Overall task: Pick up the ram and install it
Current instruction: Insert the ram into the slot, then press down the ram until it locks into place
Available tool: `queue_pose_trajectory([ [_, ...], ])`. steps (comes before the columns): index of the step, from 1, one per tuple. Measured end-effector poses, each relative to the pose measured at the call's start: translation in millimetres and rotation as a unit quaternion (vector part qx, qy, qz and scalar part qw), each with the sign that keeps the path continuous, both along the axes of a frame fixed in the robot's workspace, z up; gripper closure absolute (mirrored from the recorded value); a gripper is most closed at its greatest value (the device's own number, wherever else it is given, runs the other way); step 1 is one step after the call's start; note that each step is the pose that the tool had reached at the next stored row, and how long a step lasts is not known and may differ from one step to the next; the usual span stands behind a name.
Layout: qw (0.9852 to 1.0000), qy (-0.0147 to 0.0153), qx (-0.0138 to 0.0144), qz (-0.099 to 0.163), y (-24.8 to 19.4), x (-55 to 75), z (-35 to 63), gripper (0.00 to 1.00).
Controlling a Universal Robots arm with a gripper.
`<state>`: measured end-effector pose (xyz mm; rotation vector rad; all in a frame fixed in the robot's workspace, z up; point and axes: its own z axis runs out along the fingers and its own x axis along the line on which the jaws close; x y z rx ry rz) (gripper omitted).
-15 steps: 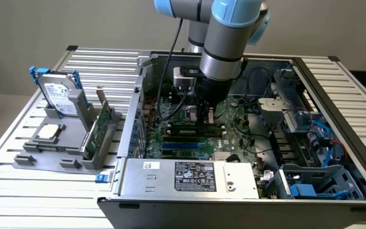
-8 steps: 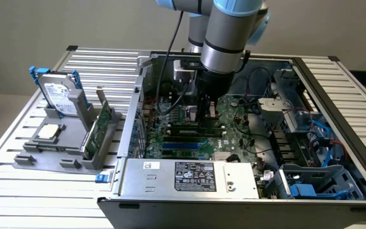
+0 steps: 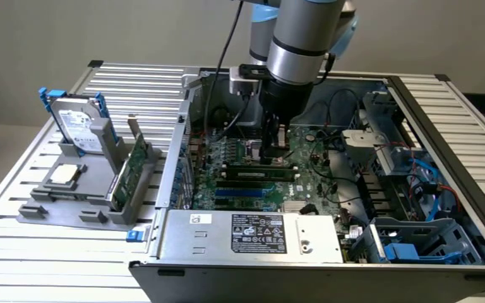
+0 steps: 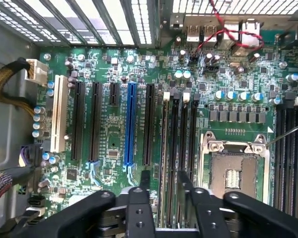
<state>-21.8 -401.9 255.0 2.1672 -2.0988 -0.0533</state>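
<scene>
We see the arm reaching down from the top centre of the exterior view into an open computer case [image 3: 444, 208], which fills the middle and right of that frame. The gripper [image 3: 274, 153] hangs low over the motherboard [image 3: 251, 173], just above the ram [image 3: 264, 170], a slim dark stick lying across the board at the frame's centre, apparently seated in one of the memory slots, though from this angle we cannot be sure it is fully pressed home.

In the wrist view the gripper [image 4: 165, 186] shows its two black fingers [image 4: 140, 208] spread apart, with nothing pinched between them. The ram [image 4: 165, 163] runs as a long narrow strip between the fingers and up toward the middle of the frame, standing in the row of black memory slots [image 4: 186, 139]. A blue expansion slot [image 4: 130, 124] sits just beside that row, toward the frame's left, and the silver processor socket [image 4: 233, 171] lies at the lower right.

On the slatted table [image 3: 23, 246], at the left of the exterior view, a grey holder [image 3: 74, 211] carries a silver hard drive [image 3: 78, 129] with blue rails and a green expansion card [image 3: 133, 167] standing upright. The power supply [image 3: 251, 233] occupies the case's lower edge.
</scene>
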Motion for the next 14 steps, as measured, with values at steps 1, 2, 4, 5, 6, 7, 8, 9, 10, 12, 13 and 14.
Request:
queue_pose_trajectory([
  [1,1.0000,0.0000,0.0004,-0.001,0.0,-0.4,1.5,0.69],
  [2,1.0000,0.0000,0.0005,-0.002,0.0,-0.8,2.9,0.76],
  [4,1.0000,0.0001,0.0007,-0.003,0.0,-2.0,4.3,0.87],
  [5,1.0000,0.0000,0.0011,-0.004,0.0,-2.7,4.3,0.87],
  [6,1.0000,0.0000,0.0011,-0.004,0.0,-3.2,4.3,0.89],
  [7,1.0000,0.0000,0.0012,-0.004,0.0,-3.2,4.3,0.89],
  [8,1.0000,0.0000,0.0012,-0.004,0.0,-3.2,4.3,0.89],
  [9,1.0000,0.0000,0.0011,-0.004,0.0,-3.2,4.4,0.89],
  [10,1.0000,0.0000,0.0011,-0.004,0.0,-3.3,4.4,0.89],
  [12,1.0000,0.0000,0.0011,-0.004,0.0,-3.3,4.4,0.89],
  [13,1.0000,0.0000,0.0011,-0.004,0.0,-3.3,4.4,0.89],
  [14,1.0000,0.0000,0.0011,-0.004,0.0,-3.3,4.4,0.89],
])
